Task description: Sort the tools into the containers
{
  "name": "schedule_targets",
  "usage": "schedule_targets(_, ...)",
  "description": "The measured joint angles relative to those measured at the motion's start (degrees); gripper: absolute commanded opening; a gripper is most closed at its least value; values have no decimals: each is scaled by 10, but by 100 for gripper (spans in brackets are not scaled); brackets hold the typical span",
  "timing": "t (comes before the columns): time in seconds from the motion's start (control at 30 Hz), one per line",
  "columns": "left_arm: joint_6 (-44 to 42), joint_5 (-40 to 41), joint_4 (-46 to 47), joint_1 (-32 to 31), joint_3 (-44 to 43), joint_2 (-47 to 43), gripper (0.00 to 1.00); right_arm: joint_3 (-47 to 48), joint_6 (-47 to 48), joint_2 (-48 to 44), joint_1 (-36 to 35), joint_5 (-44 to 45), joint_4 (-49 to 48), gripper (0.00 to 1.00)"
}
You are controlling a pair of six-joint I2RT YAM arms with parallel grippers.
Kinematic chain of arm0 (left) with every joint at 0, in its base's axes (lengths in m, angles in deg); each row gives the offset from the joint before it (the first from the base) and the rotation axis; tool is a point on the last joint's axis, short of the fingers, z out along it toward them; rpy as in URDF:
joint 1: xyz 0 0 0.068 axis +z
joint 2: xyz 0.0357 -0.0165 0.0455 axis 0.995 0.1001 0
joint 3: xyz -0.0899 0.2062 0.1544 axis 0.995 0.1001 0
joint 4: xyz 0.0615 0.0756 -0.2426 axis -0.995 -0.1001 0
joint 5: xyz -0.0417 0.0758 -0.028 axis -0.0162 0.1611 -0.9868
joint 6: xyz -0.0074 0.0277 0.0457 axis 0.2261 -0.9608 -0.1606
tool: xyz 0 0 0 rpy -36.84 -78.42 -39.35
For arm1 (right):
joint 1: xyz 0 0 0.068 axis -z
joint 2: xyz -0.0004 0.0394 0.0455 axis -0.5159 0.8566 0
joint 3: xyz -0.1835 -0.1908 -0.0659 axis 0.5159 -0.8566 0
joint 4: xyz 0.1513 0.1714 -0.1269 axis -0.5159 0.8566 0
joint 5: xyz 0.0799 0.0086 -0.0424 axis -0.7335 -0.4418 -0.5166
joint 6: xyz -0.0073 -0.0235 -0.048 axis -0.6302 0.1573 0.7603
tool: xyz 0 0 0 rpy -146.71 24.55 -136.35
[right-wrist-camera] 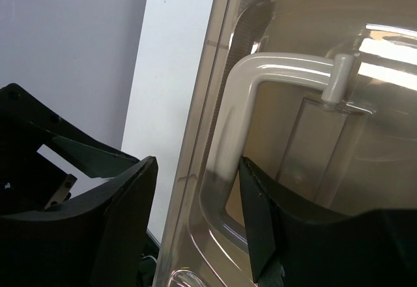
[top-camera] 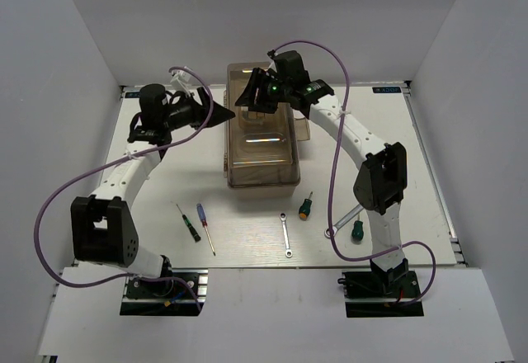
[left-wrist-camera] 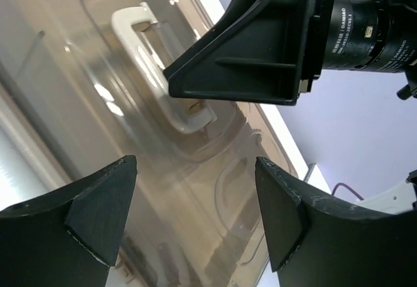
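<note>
The step in hand looks like opening the toolbox (top-camera: 262,153), which sits upper centre in the top view with its lid (left-wrist-camera: 71,98) shut. Nothing is sorted yet. All 6 tools lie on the white counter (top-camera: 148,190) below it: 2 thin screwdrivers (top-camera: 188,223) at lower left, a short wrench (top-camera: 285,236) and a stubby green screwdriver (top-camera: 305,206) in the middle, and a long wrench (top-camera: 342,221) and a second stubby one (top-camera: 358,230) at lower right.

The right pincer (right-wrist-camera: 195,169) is released, its black fingers either side of one leg of the handle (right-wrist-camera: 242,114). It probably needs to clench there next and then lift. The left pincer (left-wrist-camera: 195,169) hovers released beside the box.

The lid is smooth, glossy, translucent brown plastic. The handle is a rounded, off-white U-shaped bar.
</note>
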Motion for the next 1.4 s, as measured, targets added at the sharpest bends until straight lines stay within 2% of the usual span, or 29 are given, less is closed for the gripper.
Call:
schedule_targets(0.6,10,0,27,-44,-43,67,70,-9,-25,0,9,-19,-11,56)
schedule_targets(1.4,-52,85,-59,-78,-120,112,67,-10,-55,0,19,-44,-18,54)
